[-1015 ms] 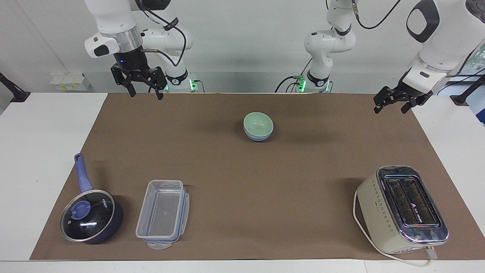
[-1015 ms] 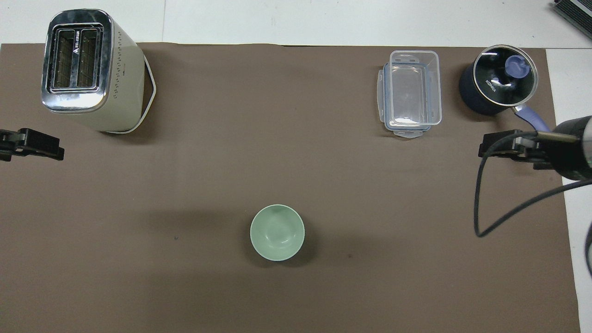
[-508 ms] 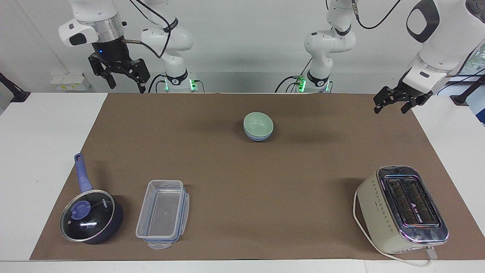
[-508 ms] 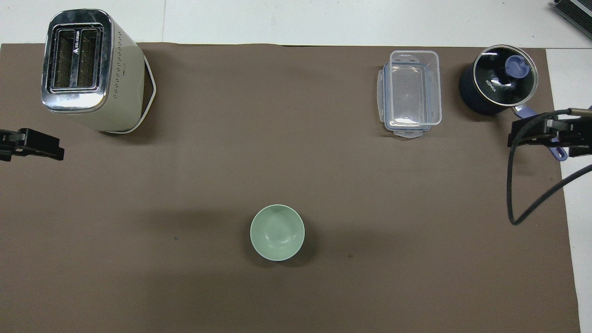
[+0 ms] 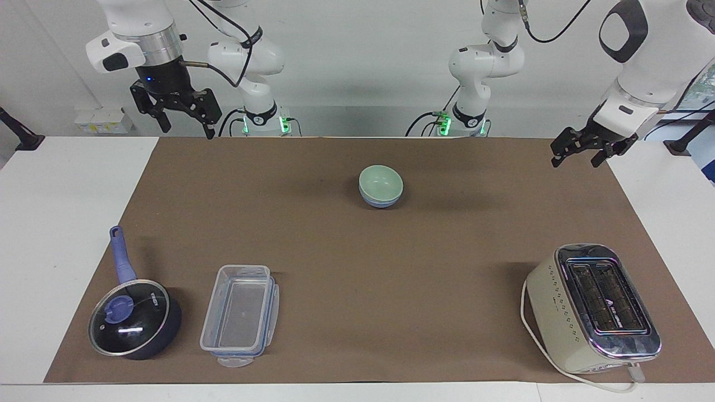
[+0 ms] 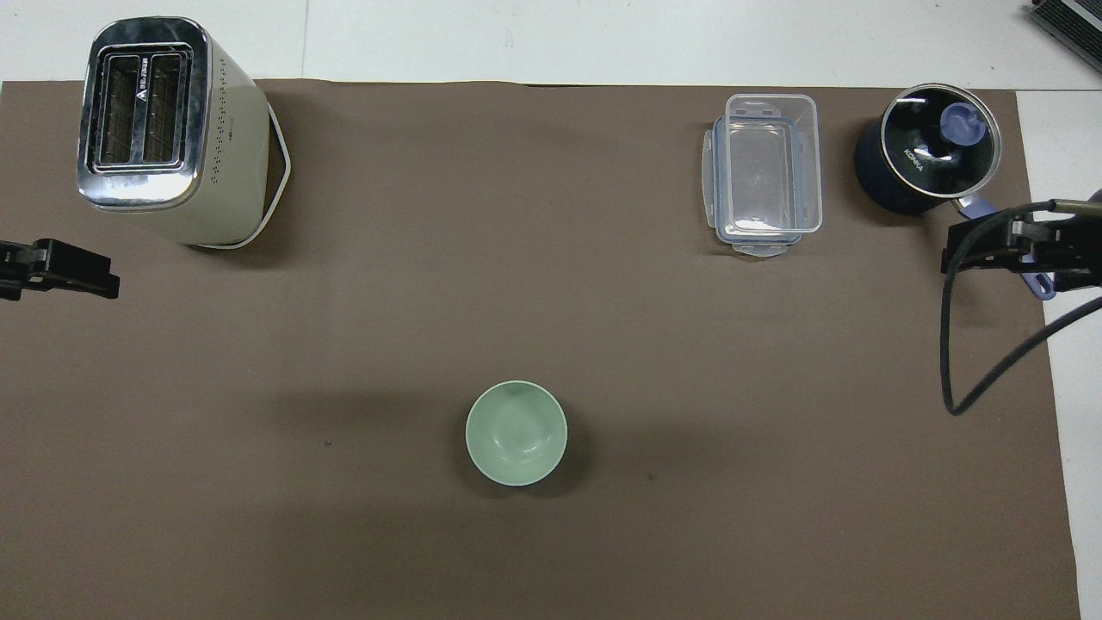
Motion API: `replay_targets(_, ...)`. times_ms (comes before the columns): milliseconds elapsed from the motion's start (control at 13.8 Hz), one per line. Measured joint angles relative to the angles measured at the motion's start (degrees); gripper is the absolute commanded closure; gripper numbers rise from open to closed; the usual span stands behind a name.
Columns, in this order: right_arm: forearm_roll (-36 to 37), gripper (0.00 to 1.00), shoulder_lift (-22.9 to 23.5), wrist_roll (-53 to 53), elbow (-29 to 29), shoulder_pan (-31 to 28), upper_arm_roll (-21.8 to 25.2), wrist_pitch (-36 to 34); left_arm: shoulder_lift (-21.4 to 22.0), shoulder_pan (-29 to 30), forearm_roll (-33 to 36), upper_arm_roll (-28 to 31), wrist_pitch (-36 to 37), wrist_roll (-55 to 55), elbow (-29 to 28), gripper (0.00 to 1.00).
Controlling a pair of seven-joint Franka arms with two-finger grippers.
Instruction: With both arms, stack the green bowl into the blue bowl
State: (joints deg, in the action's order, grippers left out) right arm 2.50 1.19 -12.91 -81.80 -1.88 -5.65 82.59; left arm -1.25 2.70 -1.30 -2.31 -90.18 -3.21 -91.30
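— Where is the small pale mint-green bowl [image 5: 381, 181]?

— It sits inside the small light blue bowl [image 5: 381, 201], on the brown mat [image 5: 357, 268], near the robots.

— And the claws?

— The left gripper [image 5: 576, 153] hangs wide and empty over the mat's edge. The right gripper [image 5: 185, 119] is raised, wide too, holding nothing.

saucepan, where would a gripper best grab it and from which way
Take the saucepan by its long blue handle, coming straight down from above. The handle lies bare, pointing toward the robots, with nothing around it; the round body and glass lid look too wide for two fingers.
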Motion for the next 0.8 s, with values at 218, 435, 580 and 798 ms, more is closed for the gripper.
replay_targets(218,-0.2,0.00,0.0,0.6,0.0,-0.1,0.1,-0.3,0.0,0.0,0.0,0.0,0.0,0.0,0.0,0.00)
replay_targets(435,-0.2,0.00,0.0,1.3,0.0,-0.2,0.1,-0.5,0.0,0.0,0.0,0.0,0.0,0.0,0.0,0.00)
replay_targets(580,-0.2,0.00,0.0,1.4,0.0,-0.2,0.1,-0.5,0.0,0.0,0.0,0.0,0.0,0.0,0.0,0.00)
replay_targets(798,-0.2,0.00,0.0,1.4,-0.1,-0.2,0.1,-0.5,0.0,0.0,0.0,0.0,0.0,0.0,0.0,0.00)
